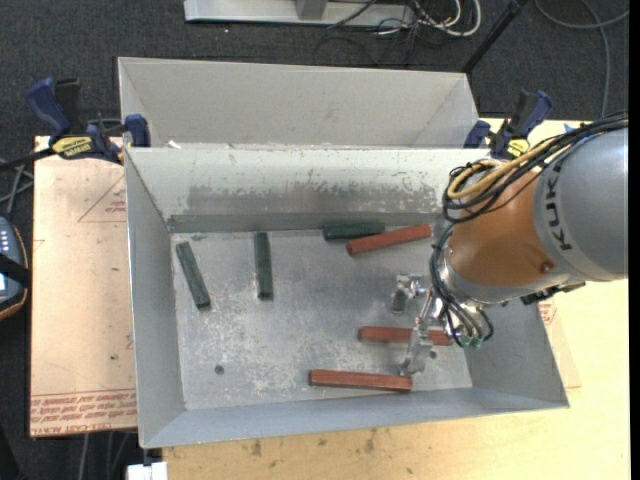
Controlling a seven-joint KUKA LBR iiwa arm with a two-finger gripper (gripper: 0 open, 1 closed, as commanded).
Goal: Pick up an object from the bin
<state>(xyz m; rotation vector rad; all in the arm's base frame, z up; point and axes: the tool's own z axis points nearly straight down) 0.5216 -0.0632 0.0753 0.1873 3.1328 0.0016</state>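
The grey metal bin (150, 298) has sloping sheet walls and a scuffed, speckled floor, and six slim straight bars lie flat and scattered on it. Toward the left, two dark green sticks lie well apart. The left green stick (192, 274) leans on a diagonal, and the second green stick (263, 265) runs almost straight from back to front. Near the front wall, a long red-brown bar (360, 379) lies left to right. By the back wall, a dark green bar (352, 231) lies partly behind a slightly tilted red-brown bar (390, 239). Right of centre lies the short red-brown bar (382, 335), with its long axis running left to right, nearly level. Its left end is bare and its right end is hidden under the tool (408, 325). The tool's metal fingers (405, 291) are spread apart, one behind this bar and one in front, gripping nothing. Behind them, the orange-covered wrist (495, 253) and looped cables reach in from the right.
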